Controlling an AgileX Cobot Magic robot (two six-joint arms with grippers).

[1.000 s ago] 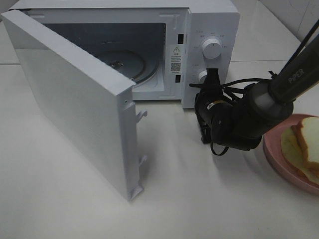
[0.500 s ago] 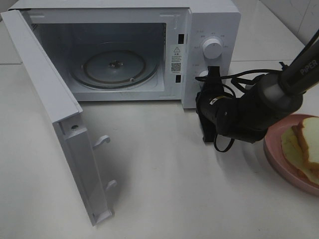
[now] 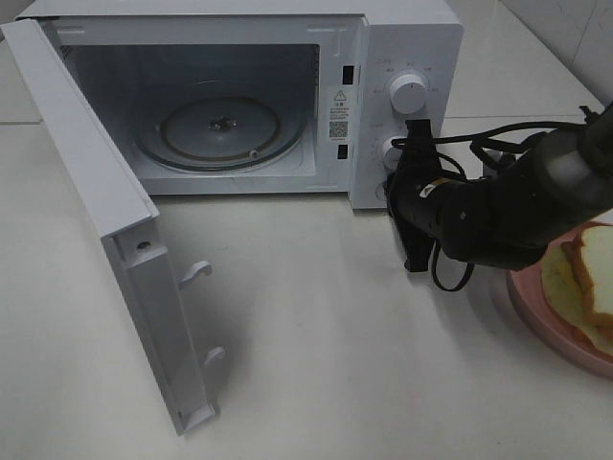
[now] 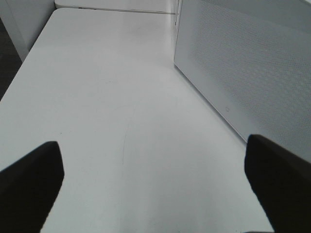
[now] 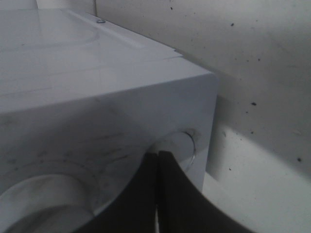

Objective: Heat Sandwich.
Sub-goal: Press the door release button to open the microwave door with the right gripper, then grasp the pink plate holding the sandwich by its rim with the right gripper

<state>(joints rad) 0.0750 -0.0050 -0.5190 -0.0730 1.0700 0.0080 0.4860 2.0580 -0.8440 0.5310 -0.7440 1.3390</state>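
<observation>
Right gripper (image 5: 158, 154): jaws pressed together with nothing between them, tips at the lower knob (image 3: 390, 149) of a white microwave (image 3: 402, 38). The microwave stands at the back edge of the worktop (image 3: 335, 364), its door (image 3: 86, 192) wide open. Left gripper (image 4: 151, 143): jaws spread apart, empty, over bare worktop beside the microwave. The sandwich (image 3: 589, 273) lies on a pink plate (image 3: 525, 297) at the right edge.

white-bread sandwich (image 3: 586, 278), tan crust, flat on pink plate (image 3: 525, 297), rt edge
</observation>
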